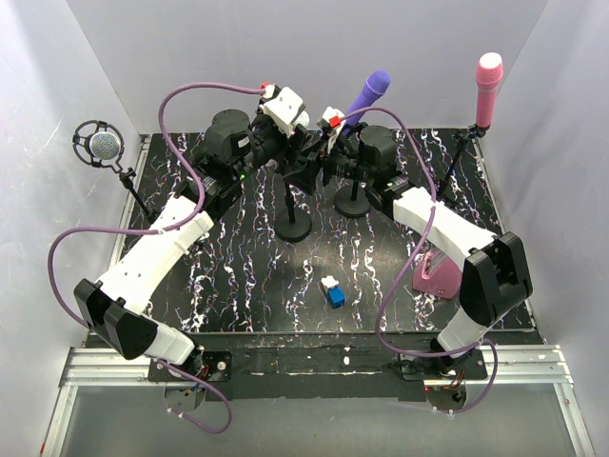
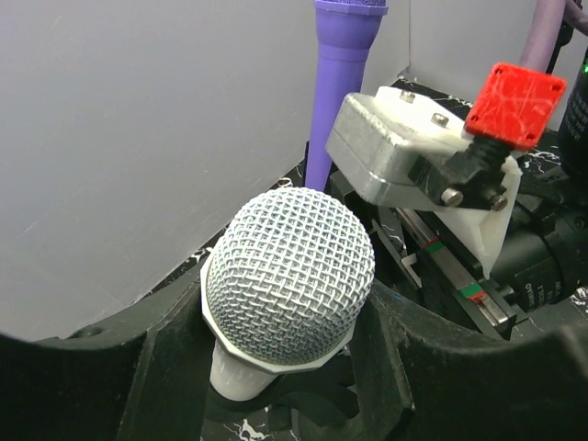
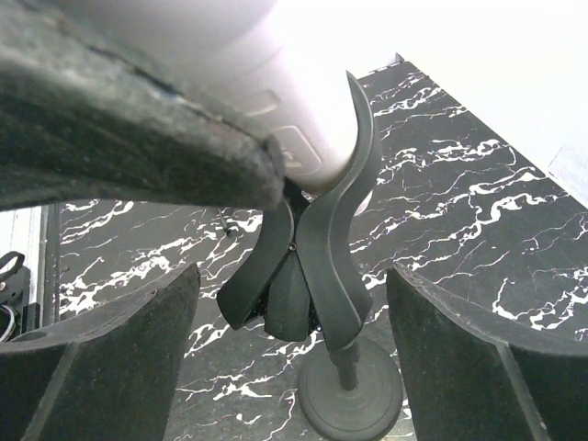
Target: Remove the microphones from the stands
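We see our left gripper (image 2: 276, 377) closed on the white microphone with the silver mesh head (image 2: 289, 276). One black finger sits close against each side of its pale collar, and the mesh head rises just above the fingertips. Beyond this gripper a purple microphone (image 2: 344, 83) stands upright. To the right of it is a grey metal block with a red square tab (image 2: 514, 92).

Our right gripper (image 3: 299, 358) stands wide. Its two fingers are well apart on either side of the black curved clip of the stand (image 3: 322, 248) and touch neither side of it. The microphone's white shaft sits in that clip, just above the right gripper. Below the clip, between the fingers, the stand's round black base (image 3: 354, 400) rests on the black white-veined marbled tabletop (image 3: 459, 184).
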`<state>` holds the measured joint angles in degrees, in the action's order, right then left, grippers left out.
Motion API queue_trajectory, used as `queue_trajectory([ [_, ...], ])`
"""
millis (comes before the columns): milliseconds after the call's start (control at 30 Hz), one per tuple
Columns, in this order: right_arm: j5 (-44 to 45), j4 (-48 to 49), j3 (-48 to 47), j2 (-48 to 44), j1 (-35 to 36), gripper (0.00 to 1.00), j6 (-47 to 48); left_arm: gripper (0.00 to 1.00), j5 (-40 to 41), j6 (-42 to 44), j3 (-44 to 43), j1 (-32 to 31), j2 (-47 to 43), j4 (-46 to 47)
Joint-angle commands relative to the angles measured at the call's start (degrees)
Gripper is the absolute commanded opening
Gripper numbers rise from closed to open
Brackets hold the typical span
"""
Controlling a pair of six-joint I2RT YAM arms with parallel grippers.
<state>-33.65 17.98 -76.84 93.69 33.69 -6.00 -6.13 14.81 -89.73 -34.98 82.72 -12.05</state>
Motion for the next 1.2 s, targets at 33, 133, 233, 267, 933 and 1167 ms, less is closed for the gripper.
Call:
queue_trajectory([
  [33, 5.3, 3.7, -1.7, 0.4, 1.2, 0.84, 2.4, 0.00, 0.0, -5.4, -1.4, 0.1, 0.2, -3.4],
  [133, 8.9, 3.6, -1.5, 0.1, 1.9, 0.74, 5.2, 0.00, -0.1, -5.8, -1.3, 0.2, 0.1, -3.5],
  [233, 8.6, 3.4, -1.7, 0.1, 2.0, 0.55, 5.8, 0.00, -0.1, -6.2, -0.8, 0.1, 0.1, -3.5],
  [267, 8.3, 3.0, -2.0, 0.2, 2.0, 0.46, 5.8, 0.00, -0.2, -6.2, -0.7, 0.2, 0.0, -3.4],
  [933, 3.7, -2.2, 0.5, -3.5, 2.0, 0.01, 10.3, 0.00, -1.7, 2.9, -7.5, 0.4, 1.5, 3.1],
  [1167, 3.7, -2.9, 0.5, -3.3, 2.0, 0.01, 10.2, 0.00, -3.6, 3.5, -16.2, 0.3, 4.4, 2.7],
])
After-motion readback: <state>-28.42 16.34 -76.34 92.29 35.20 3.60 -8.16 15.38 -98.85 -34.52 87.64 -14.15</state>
